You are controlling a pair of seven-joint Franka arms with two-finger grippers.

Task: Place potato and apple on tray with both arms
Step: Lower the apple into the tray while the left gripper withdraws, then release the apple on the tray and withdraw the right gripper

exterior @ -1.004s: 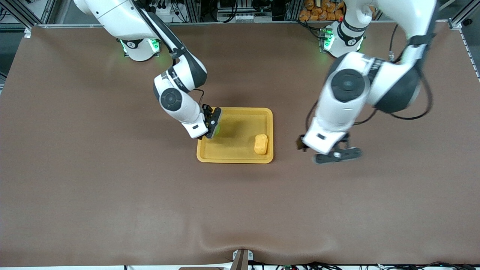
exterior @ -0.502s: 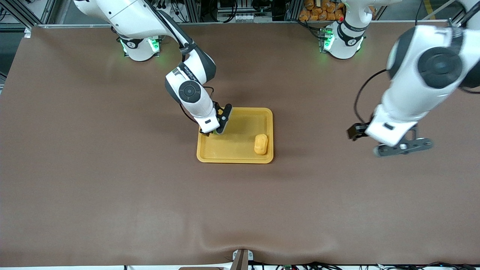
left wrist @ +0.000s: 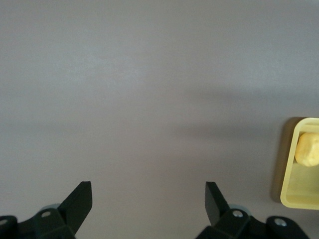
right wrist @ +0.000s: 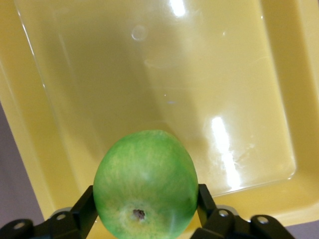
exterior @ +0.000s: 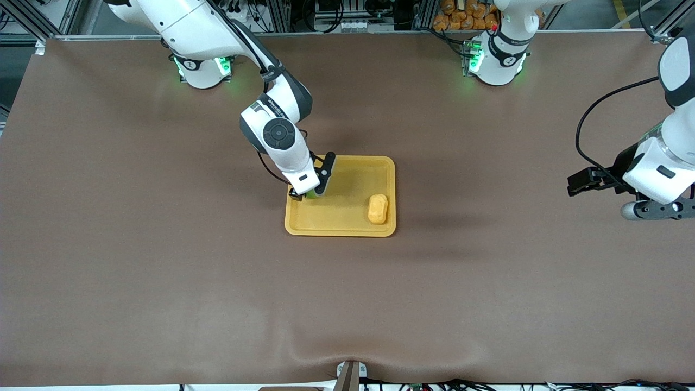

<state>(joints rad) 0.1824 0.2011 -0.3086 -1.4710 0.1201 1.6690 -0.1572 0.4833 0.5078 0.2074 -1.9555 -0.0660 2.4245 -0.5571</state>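
- At the centre of the front view: tray (exterior: 339,232), yellow, shallow, raised rim, laid flat on the brown table (exterior: 163,260).
- Potato (exterior: 378,209): lying in the tray, at the corner nearer the camera toward the left arm's end, close to the rim; no gripper near it.
- Apple (right wrist: 145,181): green, stem dimple turned to the right wrist camera, carried low over the tray's corner toward the right arm's base; contact with the floor cannot be told.
- Right gripper (exterior: 313,183): fingers set against both sides of the apple, which is clasped across its widest part.
- Left gripper (left wrist: 149,196): jaws spread wide, nothing held, high over bare table at the left arm's end, well apart from the tray; the arm is moving away.
- Handling, judged: apple light, firm, smooth, liable to roll once freed; best taken across the middle and let go low. Potato judged similarly firm, steadier on its long side.
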